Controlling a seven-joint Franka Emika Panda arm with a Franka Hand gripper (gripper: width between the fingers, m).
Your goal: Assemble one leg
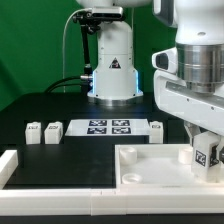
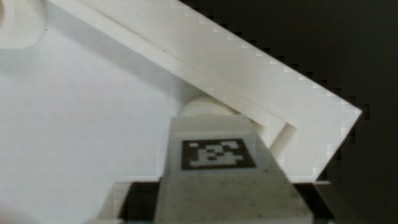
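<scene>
My gripper (image 1: 206,150) is shut on a leg (image 1: 207,153), a small white block with a black-and-white tag. It holds the leg upright at the near corner of the large white square panel (image 1: 150,168), on the exterior view's right. In the wrist view the leg (image 2: 217,150) fills the space between the dark fingers (image 2: 150,200) of my gripper (image 2: 222,205), right at the panel's corner edge (image 2: 267,95). I cannot tell whether the leg's lower end touches the panel. Three more legs lie on the table: two on the left (image 1: 33,132) (image 1: 52,130) and one by the panel (image 1: 157,129).
The marker board (image 1: 108,127) lies flat at the table's middle back. A white raised fence (image 1: 10,165) runs along the front and left side. The robot's base (image 1: 112,65) stands behind the marker board.
</scene>
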